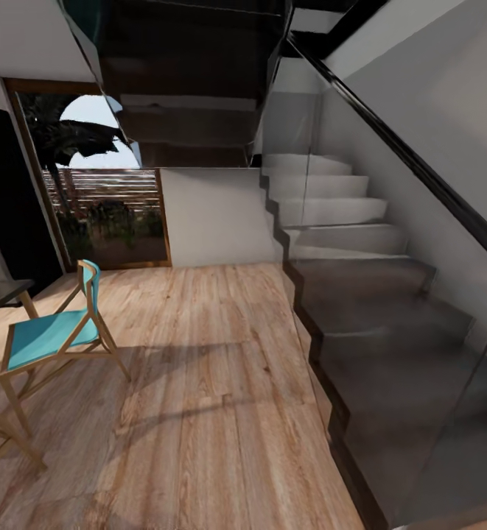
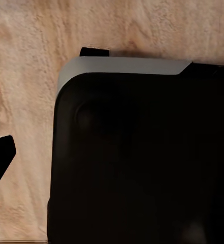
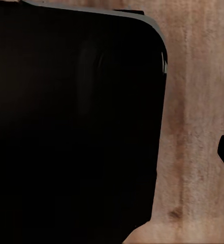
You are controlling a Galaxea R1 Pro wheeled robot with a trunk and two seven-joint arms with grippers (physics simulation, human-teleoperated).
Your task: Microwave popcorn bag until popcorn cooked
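Wood floor (image 1: 214, 383) runs to a glass-railed staircase (image 1: 331, 221); teal chair (image 1: 48, 335) at left. Both wrist views: dark robot base (image 2: 142, 162) over floor. Gripper states cannot be told. Popcorn bag unsighted.

teal chair (image 1: 48, 335) cut off at left, staircase (image 1: 361, 294) behind glass

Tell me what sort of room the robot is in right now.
Probably a hallway or dining area of a house, not the kitchen. A pale staircase with a glass balustrade rises on the right, a teal wooden chair stands on the wood floor, and a glazed door shows plants outside.
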